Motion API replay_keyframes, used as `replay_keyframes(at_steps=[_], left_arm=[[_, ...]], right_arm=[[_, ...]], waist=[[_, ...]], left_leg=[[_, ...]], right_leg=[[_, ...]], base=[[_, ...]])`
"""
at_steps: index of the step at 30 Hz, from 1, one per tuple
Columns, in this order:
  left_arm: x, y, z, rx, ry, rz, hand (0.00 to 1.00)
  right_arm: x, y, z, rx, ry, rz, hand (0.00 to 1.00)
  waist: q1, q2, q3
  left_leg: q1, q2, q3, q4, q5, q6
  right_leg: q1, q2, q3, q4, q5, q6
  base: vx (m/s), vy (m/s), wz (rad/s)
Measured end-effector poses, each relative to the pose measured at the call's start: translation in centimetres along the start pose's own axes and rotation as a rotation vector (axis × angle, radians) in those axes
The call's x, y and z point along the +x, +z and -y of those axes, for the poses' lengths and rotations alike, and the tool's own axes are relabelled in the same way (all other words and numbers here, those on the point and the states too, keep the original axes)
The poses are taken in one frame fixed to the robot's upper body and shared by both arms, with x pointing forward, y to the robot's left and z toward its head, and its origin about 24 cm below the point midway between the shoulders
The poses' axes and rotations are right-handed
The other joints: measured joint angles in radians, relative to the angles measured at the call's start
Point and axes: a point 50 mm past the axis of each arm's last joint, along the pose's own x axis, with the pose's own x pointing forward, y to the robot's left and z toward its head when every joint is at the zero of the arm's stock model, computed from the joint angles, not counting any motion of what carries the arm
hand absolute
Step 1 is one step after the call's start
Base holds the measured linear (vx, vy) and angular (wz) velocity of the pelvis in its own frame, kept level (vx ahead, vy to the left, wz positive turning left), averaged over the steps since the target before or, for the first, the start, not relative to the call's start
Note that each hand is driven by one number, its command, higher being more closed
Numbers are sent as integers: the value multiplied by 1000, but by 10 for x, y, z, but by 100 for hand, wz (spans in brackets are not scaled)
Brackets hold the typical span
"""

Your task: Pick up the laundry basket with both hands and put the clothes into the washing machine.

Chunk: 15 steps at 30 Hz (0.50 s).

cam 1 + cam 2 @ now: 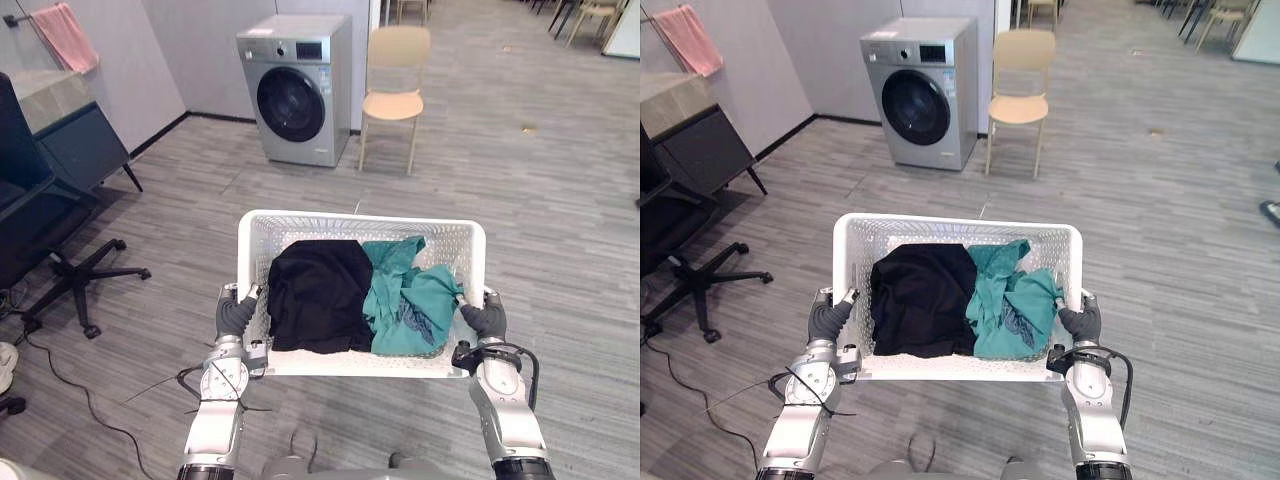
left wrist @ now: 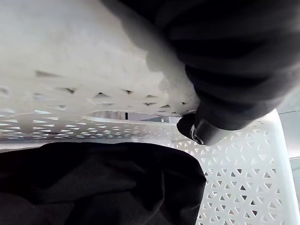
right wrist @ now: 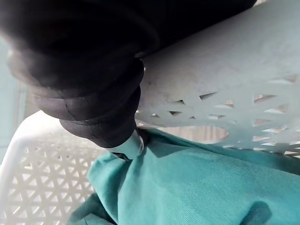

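The white perforated plastic laundry basket is held up off the grey plank floor, level in front of the robot, with one hand at each short side. The left hand is clamped on the basket's left rim. Its wrist view shows a dark-tipped thumb hooked over the rim and down the inner lattice wall, just above the clothes. The right hand grips the right rim in the same way, and one of its silver fingers reaches inside the wall and touches the cloth there (the other fingers are hidden under the dark cover and the rim).

Two garments lie inside the basket. A crumpled black garment fills the left half, and a bunched teal garment fills the right half. They press together at the middle, and the teal one rises up against the right wall.

The silver-grey front-loading washing machine stands well ahead against the far wall, with its round dark door shut. A beige plastic chair stands just beside it on the right. A black wheeled office chair is off to the left, and a pink towel hangs on a rail above it.
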Motion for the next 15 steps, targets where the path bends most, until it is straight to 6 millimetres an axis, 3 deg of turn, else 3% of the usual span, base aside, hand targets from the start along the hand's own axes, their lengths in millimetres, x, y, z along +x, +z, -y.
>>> replay_keyframes(at_steps=[5,10,11,15], left_arm=[[0,2,6,3,-25,8,100],[0,3,4,12,-29,18,100],[-2,1,12,41,-91,2,100],[-2,1,12,41,-91,2,100]], right_arm=[[1,-1,5,2,-14,-3,100],[0,-1,5,11,-12,-4,100],[-15,-27,13,8,-61,-89,100],[-15,-27,13,8,-61,-89,100]], waist=[[-21,-13,-1],[-25,-19,-17],[-53,-91,-94],[-53,-91,-94]], left_leg=[[37,-85,-9,-73,16,26],[62,-101,-8,-113,16,26],[122,-93,-22,-275,109,15],[122,-92,-22,-275,109,15]], right_leg=[[84,-80,-19,-143,49,45],[106,-92,-20,-186,60,54],[100,-64,-25,-234,103,41],[100,-64,-24,-234,103,41]], base=[[142,189,14],[88,57,-1],[0,0,0],[0,0,0]])
